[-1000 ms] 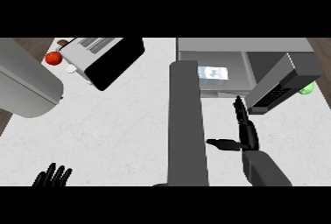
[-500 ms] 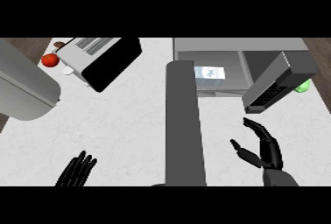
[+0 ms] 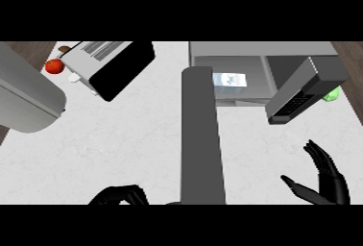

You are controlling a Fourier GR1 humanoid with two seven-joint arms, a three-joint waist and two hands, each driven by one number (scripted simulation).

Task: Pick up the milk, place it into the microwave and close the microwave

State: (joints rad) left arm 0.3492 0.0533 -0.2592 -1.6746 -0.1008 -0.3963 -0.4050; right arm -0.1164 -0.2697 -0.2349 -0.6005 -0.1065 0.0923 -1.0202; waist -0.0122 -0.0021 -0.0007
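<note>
Milk: the milk carton (image 3: 230, 80) is lying on its side inside the microwave (image 3: 234, 50), near the far edge of the counter (image 3: 127, 139). No hand is touching it.
Microwave door: the door (image 3: 306, 89) is hanging open, swung out at the left of the cavity toward the counter's front edge. So I judge that the closing is the step which is left.
Right hand: the right hand (image 3: 326, 175) is showing near the counter's front right corner, with fingers straight and spread and the thumb out, grasping nothing. It is well apart from the door.
Left hand: the left hand (image 3: 120, 196) is showing at the front edge with its fingers curled inward, and nothing is visible in it.
How to do it well: I think the left hand should be travelling around to the outer face of the door, on its left side, and pushing with flat fingers toward the right, following the swing until the door is meeting the cavity.
Care: the carton is sitting close to the opening, so the push should be going slowly.
</note>
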